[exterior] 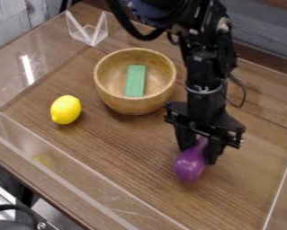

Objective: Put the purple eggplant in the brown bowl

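With the fingers point(201, 148) pinching the eggplant point(190, 166) by its upper end near the bench's right edge, I lift straight and slow before swinging toward the bowl point(106, 97), avoiding its rim.

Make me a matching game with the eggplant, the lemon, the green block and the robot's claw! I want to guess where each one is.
Things:
1. purple eggplant
2. yellow lemon
3. green block
4. gripper

Places or states:
A. lying inside the brown bowl
B. alone on the wooden table, left of the bowl
C. shut, pointing straight down
D. pinched at its top end, right of the bowl

Right pairs: 1-D, 2-B, 3-A, 4-C
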Available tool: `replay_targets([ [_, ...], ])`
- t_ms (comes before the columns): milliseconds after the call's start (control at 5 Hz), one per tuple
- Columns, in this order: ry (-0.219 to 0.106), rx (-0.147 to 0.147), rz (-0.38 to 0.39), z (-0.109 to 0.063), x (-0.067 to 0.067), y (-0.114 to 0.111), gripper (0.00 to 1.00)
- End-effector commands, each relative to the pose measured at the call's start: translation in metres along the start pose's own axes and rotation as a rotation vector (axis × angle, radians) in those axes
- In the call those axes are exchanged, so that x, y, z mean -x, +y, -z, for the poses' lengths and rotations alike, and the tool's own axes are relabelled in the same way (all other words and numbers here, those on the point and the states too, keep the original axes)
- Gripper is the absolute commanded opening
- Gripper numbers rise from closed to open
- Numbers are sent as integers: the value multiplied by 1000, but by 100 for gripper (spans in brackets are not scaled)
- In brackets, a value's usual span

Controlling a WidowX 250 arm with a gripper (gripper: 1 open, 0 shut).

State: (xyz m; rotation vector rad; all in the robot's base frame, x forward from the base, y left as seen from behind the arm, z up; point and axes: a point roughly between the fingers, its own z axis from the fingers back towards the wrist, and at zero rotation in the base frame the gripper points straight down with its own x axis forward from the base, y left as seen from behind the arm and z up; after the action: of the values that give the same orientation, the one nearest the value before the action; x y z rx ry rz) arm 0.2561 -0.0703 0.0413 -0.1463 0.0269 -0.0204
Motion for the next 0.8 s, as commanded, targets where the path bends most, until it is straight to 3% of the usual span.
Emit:
replay_targets([
  [0,-82,5,0,-29,-13,0,0],
  [600,-118,4,-34,-58,-24,12,0],
])
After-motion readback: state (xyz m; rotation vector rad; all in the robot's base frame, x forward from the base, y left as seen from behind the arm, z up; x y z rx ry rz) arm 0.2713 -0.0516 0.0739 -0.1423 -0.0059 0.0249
